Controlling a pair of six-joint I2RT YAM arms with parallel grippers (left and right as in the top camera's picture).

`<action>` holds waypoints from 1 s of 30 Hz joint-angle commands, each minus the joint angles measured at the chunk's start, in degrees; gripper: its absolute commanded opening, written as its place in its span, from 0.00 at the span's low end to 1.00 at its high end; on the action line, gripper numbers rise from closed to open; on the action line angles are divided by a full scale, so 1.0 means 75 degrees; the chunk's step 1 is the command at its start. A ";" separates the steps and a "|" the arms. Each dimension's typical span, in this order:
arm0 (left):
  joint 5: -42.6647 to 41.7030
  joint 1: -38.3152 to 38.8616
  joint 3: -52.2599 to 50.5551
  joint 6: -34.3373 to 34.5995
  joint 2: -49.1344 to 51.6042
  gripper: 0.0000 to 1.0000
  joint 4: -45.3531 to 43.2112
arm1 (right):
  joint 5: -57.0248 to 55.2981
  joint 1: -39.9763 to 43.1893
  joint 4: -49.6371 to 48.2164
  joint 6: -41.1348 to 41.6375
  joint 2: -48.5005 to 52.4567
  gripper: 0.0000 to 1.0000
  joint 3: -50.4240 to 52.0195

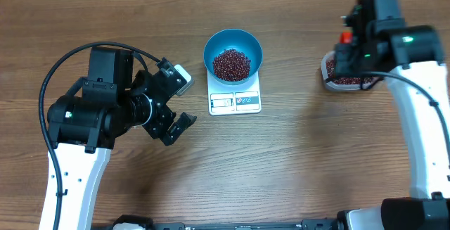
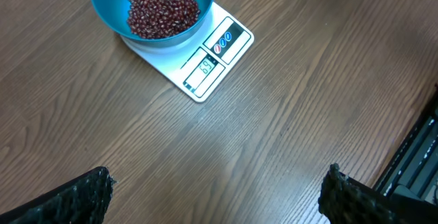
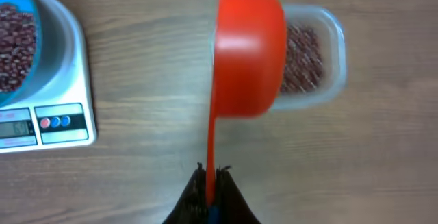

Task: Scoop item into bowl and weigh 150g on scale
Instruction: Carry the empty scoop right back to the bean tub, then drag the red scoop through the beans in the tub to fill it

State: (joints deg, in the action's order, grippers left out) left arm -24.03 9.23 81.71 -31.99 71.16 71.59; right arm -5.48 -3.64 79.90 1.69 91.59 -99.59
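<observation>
**Left side.** The left gripper [image 1: 186,100] hovers over bare table, left of the scale and well apart from it. Its fingers stand spread wide and hold nothing; the left wrist view shows only wood grain between them.

**Centre.** The blue bowl [image 1: 211,47] sits on the white kitchen scale [image 1: 235,102], covering most of the platform and leaving the display strip exposed. A heap of red-brown beans [image 1: 231,64] covers the bowl's floor, well below the rim. The display digits are too small to read with confidence, so the weight is unconfirmed.

**Right side.** The right gripper [image 3: 211,183] is clamped tight on the end of the thin handle of a red scoop [image 3: 250,53]. The scoop's cup hangs over the left part of a clear plastic tub [image 3: 335,53] that holds more beans [image 3: 301,56]. Its outer side faces the camera, so its load cannot be seen.

**Handling assessment.**
- The beans are hard, smooth and loose. They are likely to roll and scatter, and fingers cannot pinch them in any quantity.
- The scoop is the proper means, held by its handle as now. It should be kept level in transit, since a tilt would probably spill beans.
- The bowl looks light and rests freely on the scale, so a knock could shift it or disturb the reading.
</observation>
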 commanded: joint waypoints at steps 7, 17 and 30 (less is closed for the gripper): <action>-0.0117 -0.0029 0.0105 -0.0169 0.0009 1.00 0.0000 | 0.0187 0.0930 0.0670 -0.0315 0.1055 0.04 -0.0431; -0.0114 -0.0029 0.0105 -0.0166 0.0009 1.00 0.0000 | -0.1434 0.0938 0.0326 -0.0408 0.2865 0.04 -0.0431; -0.0114 -0.0029 0.0105 -0.0166 0.0009 0.99 0.0000 | -0.2410 0.0938 -0.0385 -0.0440 0.3445 0.04 -0.0431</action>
State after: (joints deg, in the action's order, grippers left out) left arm -24.03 9.23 81.71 -31.99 71.16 71.57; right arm -19.90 3.33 78.19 -1.34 117.19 -101.97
